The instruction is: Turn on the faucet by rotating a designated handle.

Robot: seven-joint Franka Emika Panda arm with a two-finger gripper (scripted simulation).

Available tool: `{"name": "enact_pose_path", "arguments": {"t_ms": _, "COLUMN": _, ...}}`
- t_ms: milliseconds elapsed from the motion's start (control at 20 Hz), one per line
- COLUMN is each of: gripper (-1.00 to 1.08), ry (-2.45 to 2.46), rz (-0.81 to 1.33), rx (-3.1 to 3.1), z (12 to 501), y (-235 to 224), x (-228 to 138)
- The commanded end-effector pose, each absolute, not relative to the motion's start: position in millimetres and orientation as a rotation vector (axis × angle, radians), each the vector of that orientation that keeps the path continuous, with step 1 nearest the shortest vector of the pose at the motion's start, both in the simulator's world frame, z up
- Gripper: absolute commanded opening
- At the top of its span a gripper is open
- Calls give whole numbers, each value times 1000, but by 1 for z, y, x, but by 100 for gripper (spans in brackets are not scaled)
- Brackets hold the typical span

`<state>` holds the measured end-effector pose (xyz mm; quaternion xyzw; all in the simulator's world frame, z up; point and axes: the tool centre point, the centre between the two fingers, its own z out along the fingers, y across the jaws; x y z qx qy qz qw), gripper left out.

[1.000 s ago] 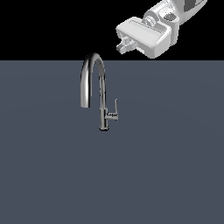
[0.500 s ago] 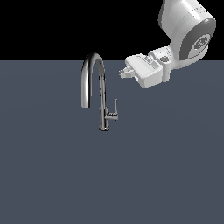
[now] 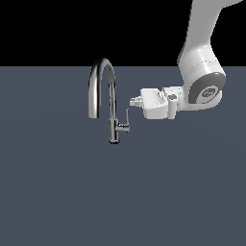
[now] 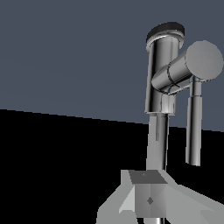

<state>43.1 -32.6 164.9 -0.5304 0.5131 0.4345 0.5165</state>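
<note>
The hand (image 3: 134, 101) sticks out sideways from the white robot arm (image 3: 202, 72), pointing toward the exterior view's left. Its tip sits just beside the handle (image 3: 127, 116), a bit above the handle's top end. From the exterior view it looks very close, but I cannot tell if it touches. I also cannot tell if the fingers are spread or pressed together, because they look like 1 small lump from here. Nothing is pinched in the hand as far as the pictures show.

In the wrist view, a grey part of the hand (image 4: 148, 199) shows near the edge of the picture. Right past it is the thin handle (image 4: 157, 146), very close. The handle runs along to a short round stub (image 4: 179, 72) on the side of the stem (image 4: 162, 74).

The handle is a small thin shiny lever. It stands almost upright on the stub, low on the stem, on the side facing the hand.

The faucet (image 3: 102, 91) is tall and shiny. Its stem goes straight up from the dark grey worktop (image 3: 62, 192). The spout bends over in a high arch and comes down on the exterior view's left, away from the hand.
</note>
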Motion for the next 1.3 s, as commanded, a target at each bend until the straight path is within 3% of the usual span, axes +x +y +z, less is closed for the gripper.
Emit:
{"name": "enact_pose_path", "arguments": {"t_ms": 0, "gripper": -100, "ry": 1250, "rz": 1058, "rx": -1207, "z": 152, "y": -30, "x": 45}}
{"name": "enact_pose_path", "arguments": {"t_ms": 750, "gripper": -100, "ry": 1278, "rz": 1082, "rx": -1092, "z": 129, "y": -23, "x": 45}}
{"name": "enact_pose_path", "arguments": {"t_ms": 1250, "gripper": -100, "ry": 1278, "rz": 1082, "rx": -1092, "z": 136, "y": -18, "x": 17}}
